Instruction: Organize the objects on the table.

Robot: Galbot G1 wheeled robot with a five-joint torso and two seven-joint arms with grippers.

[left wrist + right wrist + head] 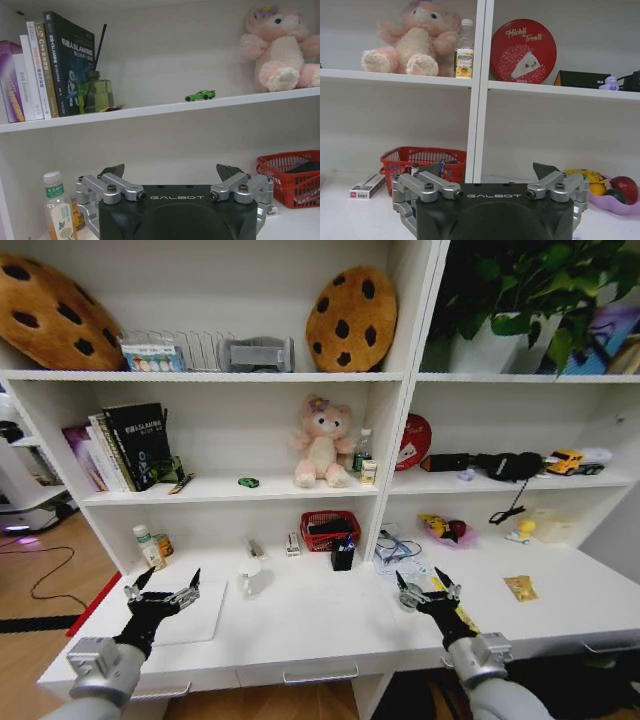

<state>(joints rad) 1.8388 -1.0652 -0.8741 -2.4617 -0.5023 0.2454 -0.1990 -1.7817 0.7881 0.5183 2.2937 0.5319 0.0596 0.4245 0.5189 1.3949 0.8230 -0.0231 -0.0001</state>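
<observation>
In the head view, the left gripper (163, 592) at lower left and the right gripper (428, 589) at lower right hover over the white table (300, 625), jaws spread wide, holding nothing; a tiny green toy car (248, 482) sits mid-frame on the shelf beside the pink plush bear (322, 443). In the left wrist view the car (200, 95), glossy green, stands at center. In the right wrist view a red basket (422, 160) sits at lower left.

In the head view the green toy car (248, 482) on the shelf was too small to show any detail. The pens (345, 544) in the black holder (342, 559) were only partly seen. The edge of the left wrist view cut off the red basket (290, 176), and the left gripper (173, 178) body hid the bench.
</observation>
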